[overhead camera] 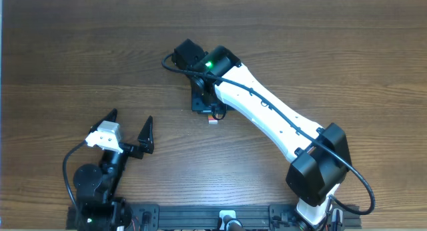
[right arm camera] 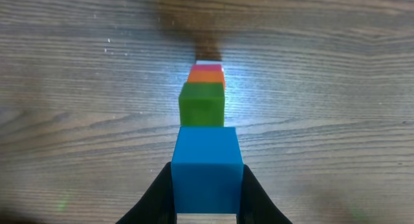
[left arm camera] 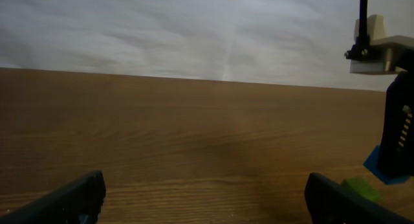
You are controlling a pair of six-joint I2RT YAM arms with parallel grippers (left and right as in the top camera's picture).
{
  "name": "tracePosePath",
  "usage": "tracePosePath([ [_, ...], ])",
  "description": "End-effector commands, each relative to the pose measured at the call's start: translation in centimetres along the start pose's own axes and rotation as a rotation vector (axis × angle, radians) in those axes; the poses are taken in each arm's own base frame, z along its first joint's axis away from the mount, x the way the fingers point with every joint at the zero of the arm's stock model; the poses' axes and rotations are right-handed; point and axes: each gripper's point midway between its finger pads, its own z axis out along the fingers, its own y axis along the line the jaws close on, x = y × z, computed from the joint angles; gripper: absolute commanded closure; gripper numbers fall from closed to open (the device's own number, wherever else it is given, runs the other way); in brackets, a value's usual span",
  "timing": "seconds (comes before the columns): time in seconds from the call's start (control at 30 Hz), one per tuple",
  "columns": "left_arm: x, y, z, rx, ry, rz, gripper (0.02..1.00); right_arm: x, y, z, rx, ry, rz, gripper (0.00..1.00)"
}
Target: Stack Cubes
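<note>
My right gripper (right arm camera: 207,188) is shut on a blue cube (right arm camera: 207,167) and holds it over a stack of cubes. Just beneath the blue one is a green cube (right arm camera: 202,105), then an orange cube (right arm camera: 207,76), with a pink and a white edge under that. I cannot tell whether blue touches green. In the top view the right gripper (overhead camera: 203,99) is near the table's middle and hides the stack, apart from a red and white bit (overhead camera: 213,119). The left wrist view has the blue cube (left arm camera: 377,166) above the green cube (left arm camera: 358,187). My left gripper (overhead camera: 131,127) is open and holds nothing, at the near left.
The brown wooden table (overhead camera: 333,51) is bare around the stack. The right arm (overhead camera: 267,111) runs diagonally from its base at the bottom right to the middle. A pale wall (left arm camera: 181,30) rises beyond the table's far edge.
</note>
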Motion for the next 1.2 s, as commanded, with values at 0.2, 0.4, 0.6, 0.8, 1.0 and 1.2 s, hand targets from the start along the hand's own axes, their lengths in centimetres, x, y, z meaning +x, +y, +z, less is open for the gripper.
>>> tracePosePath([
  [0.2, 0.1, -0.2, 0.0, 0.011, -0.002, 0.020, 0.020, 0.3, 0.2, -0.6, -0.023, -0.011, 0.008, 0.989],
  [0.4, 0.1, -0.2, 0.0, 0.011, -0.002, 0.020, 0.018, 0.2, 0.3, 0.1, -0.014, -0.002, 0.008, 0.989],
  [0.6, 0.1, -0.2, 0.0, 0.011, -0.002, 0.019, 0.018, -0.1, 0.6, 0.7, -0.014, -0.004, 0.004, 0.991],
  [0.8, 0.1, -0.2, 0.0, 0.011, -0.002, 0.019, 0.020, -0.1, 0.4, 0.9, -0.003, -0.002, 0.004, 0.989],
  [1.0, 0.1, -0.2, 0.0, 0.011, -0.002, 0.019, 0.018, -0.1, 0.4, 1.8, 0.013, 0.016, 0.004, 0.989],
  [1.2, 0.1, -0.2, 0.0, 0.011, -0.002, 0.019, 0.018, -0.2, 0.3, 2.1, 0.018, 0.015, 0.006, 0.991],
])
